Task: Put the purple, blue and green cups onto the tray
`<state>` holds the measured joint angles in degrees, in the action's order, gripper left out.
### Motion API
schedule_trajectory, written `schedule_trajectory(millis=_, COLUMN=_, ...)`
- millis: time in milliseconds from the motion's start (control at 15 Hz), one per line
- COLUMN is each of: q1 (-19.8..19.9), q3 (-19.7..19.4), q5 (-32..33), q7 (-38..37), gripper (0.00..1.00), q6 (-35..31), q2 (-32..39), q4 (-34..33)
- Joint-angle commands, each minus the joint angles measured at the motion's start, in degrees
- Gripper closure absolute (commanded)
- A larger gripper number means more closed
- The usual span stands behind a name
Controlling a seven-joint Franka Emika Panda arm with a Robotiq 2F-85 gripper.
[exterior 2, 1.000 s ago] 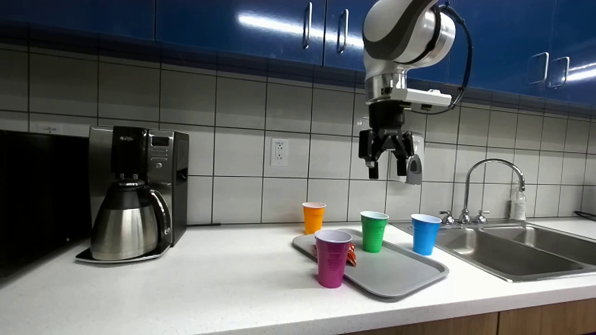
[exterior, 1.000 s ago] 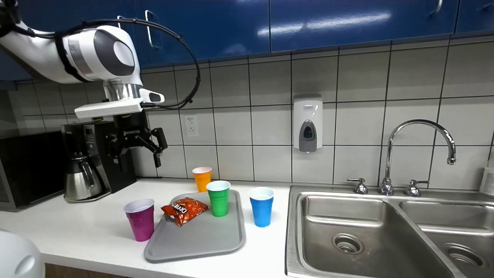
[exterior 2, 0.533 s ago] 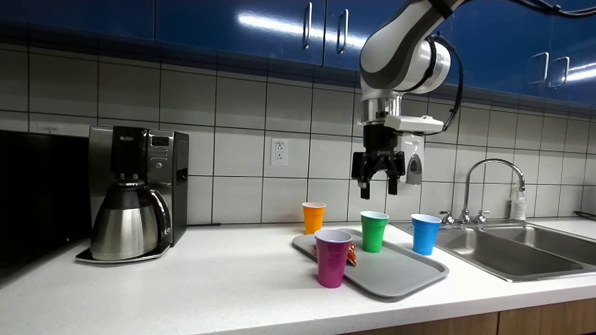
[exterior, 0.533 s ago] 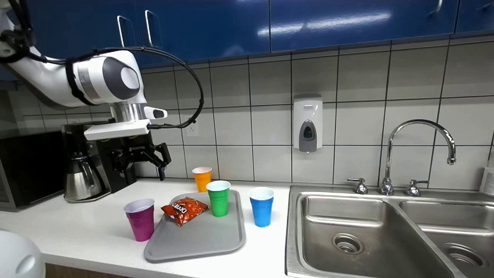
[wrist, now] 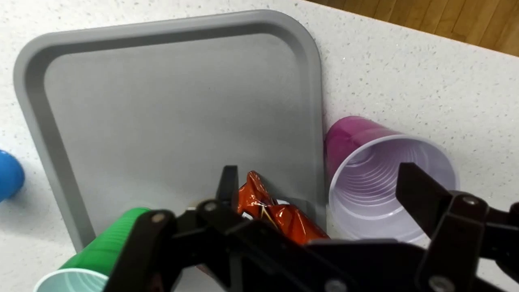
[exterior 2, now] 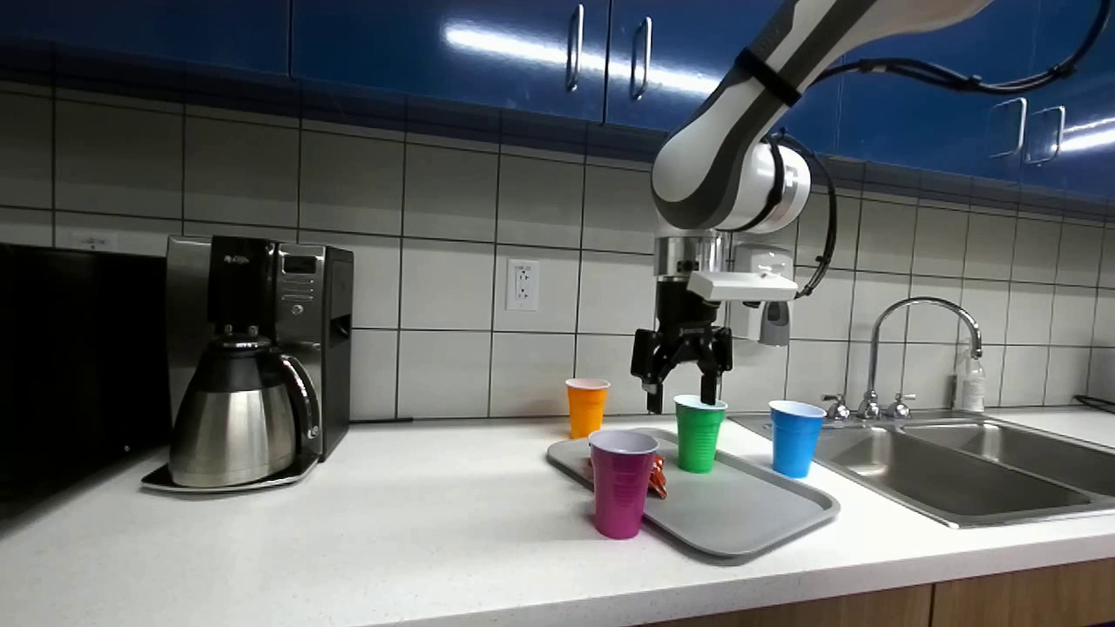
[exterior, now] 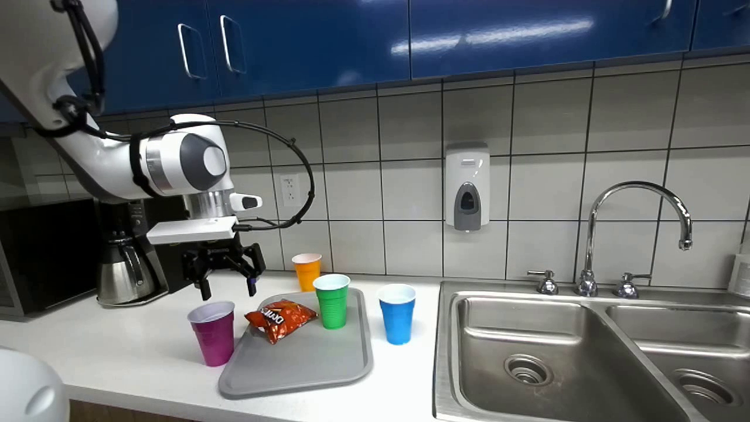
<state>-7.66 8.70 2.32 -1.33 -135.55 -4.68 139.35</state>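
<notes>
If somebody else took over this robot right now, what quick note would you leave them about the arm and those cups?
Gripper: open, holding nothing, raised above the counter.
Done: green cup stands on the tray, next to the snack bag.
Left: purple cup, upright on the counter beside the tray; blue cup, upright on the counter between tray and sink. Both need to go onto the tray.
Orange cup: not part of the job.

White glare on cabinets (exterior: 363, 44), soft shadows
</notes>
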Motion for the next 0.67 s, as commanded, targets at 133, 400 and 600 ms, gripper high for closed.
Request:
schedule_trajectory(millis=133, q1=-1.8, q3=1.3, q5=2.0, q7=-7.6, gripper=0.0, q6=-3.7, q2=8.5, q4=-5.0)
schedule_trajectory(millis=400, q1=-3.5, q3=1.0, q5=3.5, q7=-10.9, gripper=0.0, q6=-5.3, q2=12.0, q4=-7.2)
schedule_trajectory(millis=600, q1=-4.2, q3=0.4, q5=5.6, q7=-12.1, gripper=0.0, q6=-5.5, q2=13.5, q4=-8.3)
